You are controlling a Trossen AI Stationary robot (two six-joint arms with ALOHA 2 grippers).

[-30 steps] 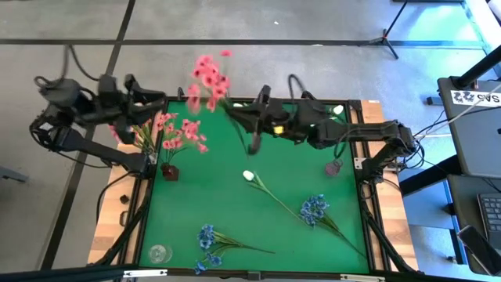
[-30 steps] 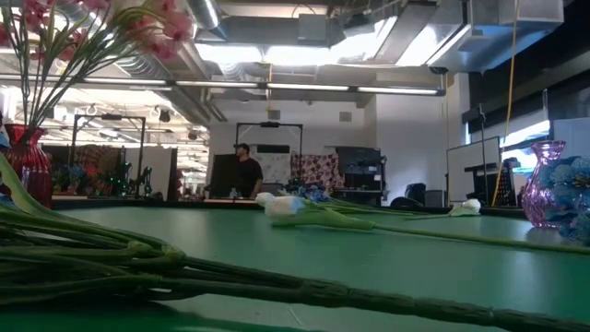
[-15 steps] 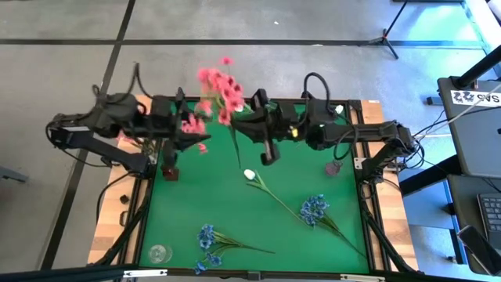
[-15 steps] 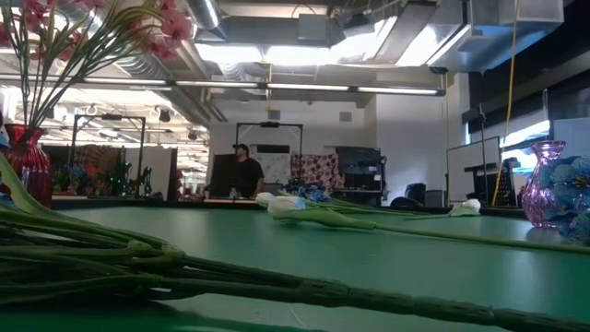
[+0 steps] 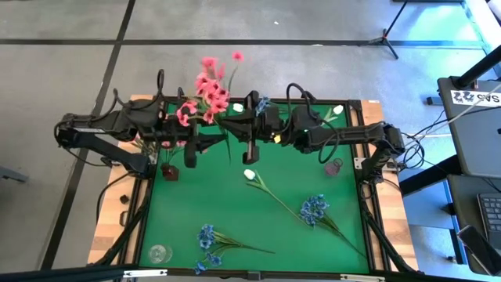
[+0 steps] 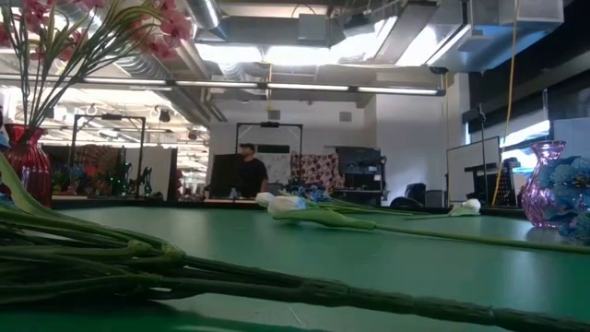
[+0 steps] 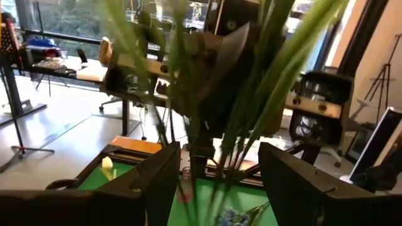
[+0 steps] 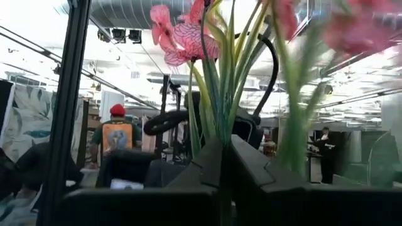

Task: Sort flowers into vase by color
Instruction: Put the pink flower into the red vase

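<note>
The right gripper [image 5: 249, 150] was clamped on the pink sprig [image 5: 210, 90] above the far table edge, stem upright. The left gripper [image 5: 190, 157], fingers apart, stood just left, nearer the red vase [image 5: 169, 171].

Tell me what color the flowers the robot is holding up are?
Pink. The flowers held in the right hand show best in the high view.
</note>
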